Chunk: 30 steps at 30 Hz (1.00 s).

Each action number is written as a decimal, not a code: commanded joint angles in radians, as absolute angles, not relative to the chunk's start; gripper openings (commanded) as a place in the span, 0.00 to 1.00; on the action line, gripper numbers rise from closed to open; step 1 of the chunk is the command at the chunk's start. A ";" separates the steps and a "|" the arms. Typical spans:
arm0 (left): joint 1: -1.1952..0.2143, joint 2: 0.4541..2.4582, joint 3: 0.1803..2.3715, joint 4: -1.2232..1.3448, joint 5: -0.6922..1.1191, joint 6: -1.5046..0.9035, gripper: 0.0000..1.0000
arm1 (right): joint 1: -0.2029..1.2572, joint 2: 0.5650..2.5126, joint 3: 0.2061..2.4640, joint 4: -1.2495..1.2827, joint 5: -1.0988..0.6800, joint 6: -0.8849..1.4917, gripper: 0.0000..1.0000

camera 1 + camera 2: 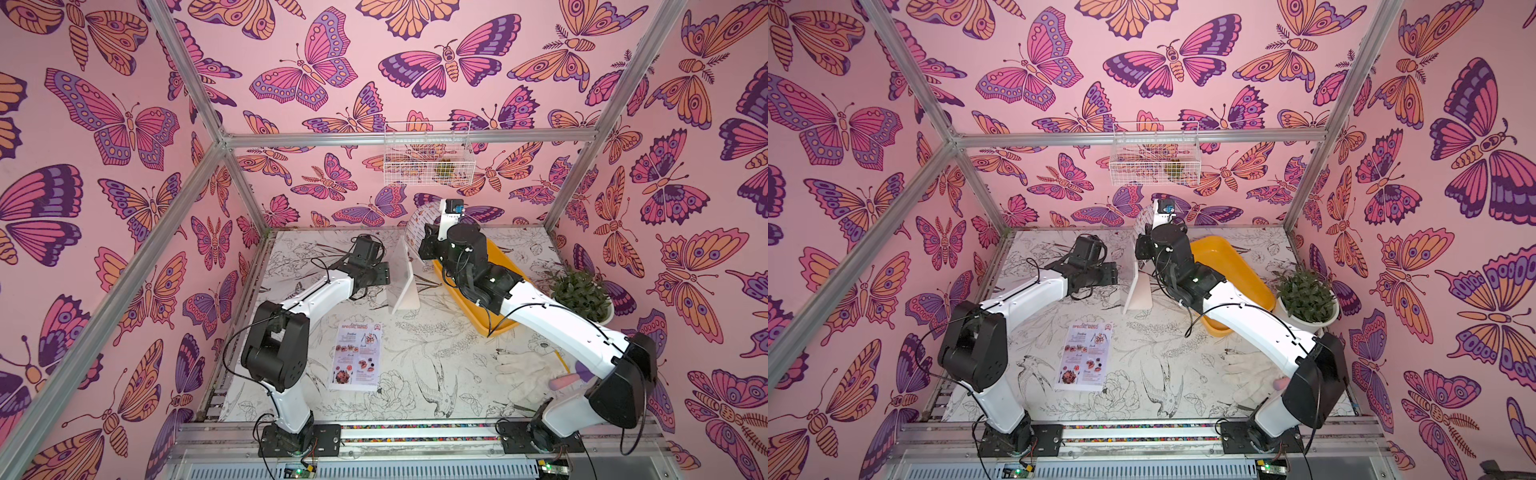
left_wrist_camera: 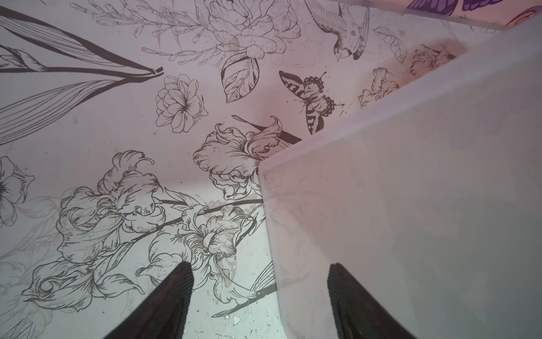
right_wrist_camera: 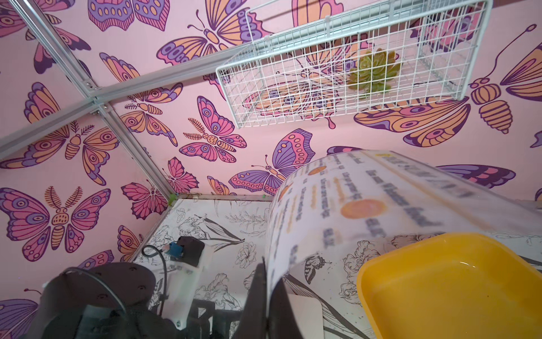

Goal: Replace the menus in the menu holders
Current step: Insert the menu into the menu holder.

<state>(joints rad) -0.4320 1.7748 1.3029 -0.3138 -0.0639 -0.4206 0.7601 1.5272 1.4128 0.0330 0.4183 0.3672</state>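
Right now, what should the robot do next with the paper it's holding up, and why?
Probably swing the right gripper over the yellow tray and let go. It is shut on a curled menu sheet held up in the air, the clear menu holder looks empty, and the SPECIAL MENU sheet lies flat nearby, seemingly waiting to go in.

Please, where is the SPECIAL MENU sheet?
In both top views, the SPECIAL MENU sheet lies flat on the table, beside the left arm, near the menu holder.

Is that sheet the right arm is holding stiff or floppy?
Probably floppy: the menu arches over above the right fingers. Likely light too, since a pinch on one edge holds it up.
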 commanded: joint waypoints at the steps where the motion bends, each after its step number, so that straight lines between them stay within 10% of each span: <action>1: -0.428 1.760 1.288 -0.327 -0.083 -0.433 0.75 | 0.766 1.543 1.451 0.064 0.437 0.382 0.00; 30: -0.432 1.752 1.305 -0.333 -0.092 -0.423 0.74 | 0.742 1.565 1.425 0.049 0.427 0.420 0.00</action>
